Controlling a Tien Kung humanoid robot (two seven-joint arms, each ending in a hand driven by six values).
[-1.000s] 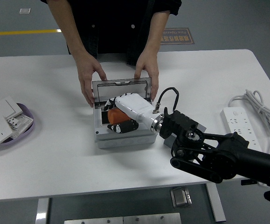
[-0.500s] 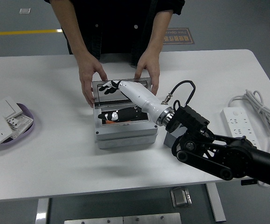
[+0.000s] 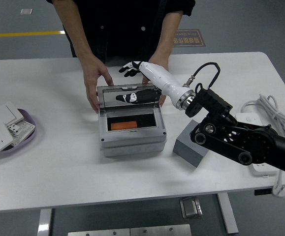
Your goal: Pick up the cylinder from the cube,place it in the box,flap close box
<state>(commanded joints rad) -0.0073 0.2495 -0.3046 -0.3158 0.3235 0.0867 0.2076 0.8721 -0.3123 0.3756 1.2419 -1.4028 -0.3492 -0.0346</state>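
Note:
The orange cylinder (image 3: 124,126) lies inside the grey box (image 3: 131,139). The box's clear flap (image 3: 128,96) stands upright at the back. My right hand (image 3: 131,68) is above and behind the flap, fingers relaxed and empty; its thumb shows in front of the flap. A grey cube (image 3: 192,145) sits on the table right of the box, with nothing on it. A person at the far side holds the box's back corners with both hands (image 3: 94,81). My left arm is out of view.
A purple bowl (image 3: 30,135) with white switch plates stands at the left edge. A white power strip (image 3: 254,129) with its coiled cord lies at the right. The white table (image 3: 58,172) has a near edge at the bottom.
My right hand let go of the orange cylinder in the box, then rose out and moved back over the top of the upright flap.

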